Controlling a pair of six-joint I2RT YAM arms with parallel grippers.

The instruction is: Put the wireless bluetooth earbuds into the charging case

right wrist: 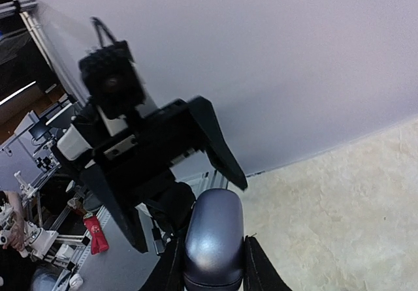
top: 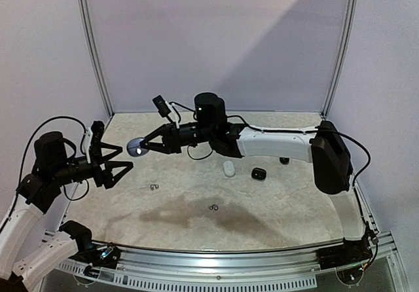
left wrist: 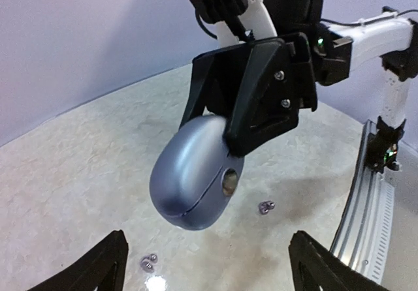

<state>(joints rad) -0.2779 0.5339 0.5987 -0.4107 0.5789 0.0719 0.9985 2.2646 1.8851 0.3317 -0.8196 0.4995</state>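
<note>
My right gripper (top: 145, 146) is shut on a silvery-grey pebble-shaped charging case (top: 137, 147), lid closed, held above the table's left side. The case is near the middle of the left wrist view (left wrist: 196, 177) and sits between my right fingers in the right wrist view (right wrist: 213, 239). My left gripper (top: 123, 158) is open and empty, its fingertips just left of and below the case, not touching it. Two silvery-grey hooked earbuds lie on the table: one (top: 154, 187) (left wrist: 149, 263) at the left, one (top: 213, 207) (left wrist: 265, 207) nearer the middle.
A white case (top: 228, 168), a black case (top: 258, 173) and a small dark object (top: 284, 160) lie on the table under the right arm. A shadow of the arms falls across the front middle. Walls enclose the back and sides.
</note>
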